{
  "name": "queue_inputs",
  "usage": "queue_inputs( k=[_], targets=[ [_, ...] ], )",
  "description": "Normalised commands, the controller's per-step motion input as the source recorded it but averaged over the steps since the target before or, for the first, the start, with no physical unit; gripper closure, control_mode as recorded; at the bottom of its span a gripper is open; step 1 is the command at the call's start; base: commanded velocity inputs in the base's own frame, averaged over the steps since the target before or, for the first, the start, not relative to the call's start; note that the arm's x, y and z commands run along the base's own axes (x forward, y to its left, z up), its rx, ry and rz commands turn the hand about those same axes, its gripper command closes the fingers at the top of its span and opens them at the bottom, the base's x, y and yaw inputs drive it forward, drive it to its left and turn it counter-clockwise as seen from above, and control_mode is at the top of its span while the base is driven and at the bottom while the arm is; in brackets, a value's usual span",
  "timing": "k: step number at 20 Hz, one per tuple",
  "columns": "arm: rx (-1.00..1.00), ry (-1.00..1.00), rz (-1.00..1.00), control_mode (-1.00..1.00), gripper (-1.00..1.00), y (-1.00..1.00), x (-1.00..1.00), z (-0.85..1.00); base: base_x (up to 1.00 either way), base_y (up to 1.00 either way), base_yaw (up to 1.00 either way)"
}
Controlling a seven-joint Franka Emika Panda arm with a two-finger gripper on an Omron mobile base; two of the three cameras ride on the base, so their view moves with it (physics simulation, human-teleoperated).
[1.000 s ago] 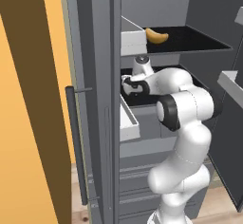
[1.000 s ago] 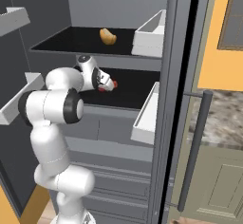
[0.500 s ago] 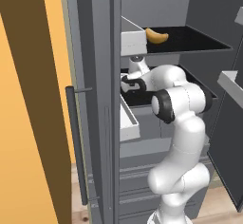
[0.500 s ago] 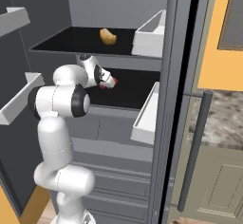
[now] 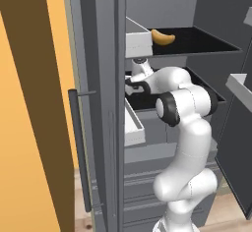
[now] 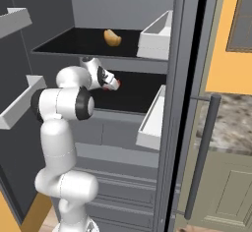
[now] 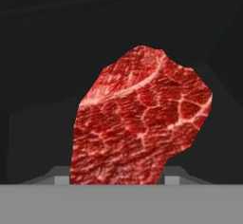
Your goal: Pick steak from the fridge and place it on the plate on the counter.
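Note:
The steak (image 7: 142,123), a bright red marbled chunk, stands close in front of the hand on the black middle shelf (image 6: 135,91) of the fridge (image 6: 177,54). My gripper (image 7: 116,178) has its two fingertips (image 7: 60,176) wide apart on either side of the steak's lower part, so it is not shut on the steak. From the right, the steak (image 6: 115,83) shows as a small red patch at the gripper (image 6: 110,82), with the arm reaching in from the left. From the left, the hand (image 5: 137,84) sits just past the door frame. The plate is out of view.
A yellow-orange curved food item (image 6: 112,38) lies on the upper shelf. White door bins (image 6: 153,120) (image 5: 133,124) hang beside the arm. The long dark bar handle (image 6: 199,152) and the marble counter (image 6: 231,123) are at the right. An orange wall (image 5: 29,128) is at the left.
The hand has reached a little deeper over the middle shelf, and its jaws are still open.

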Motion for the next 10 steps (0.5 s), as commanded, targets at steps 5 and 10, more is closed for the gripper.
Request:
queue_inputs(
  k=[5, 10],
  targets=[
    [0.02, -0.08, -0.06, -1.00, 1.00, -0.57, -0.02, -0.38, 0.00, 0.00, 0.00],
    [0.14, -0.01, -0.10, -1.00, 1.00, -0.91, -0.19, -0.05, 0.00, 0.00, 0.00]
  ],
)
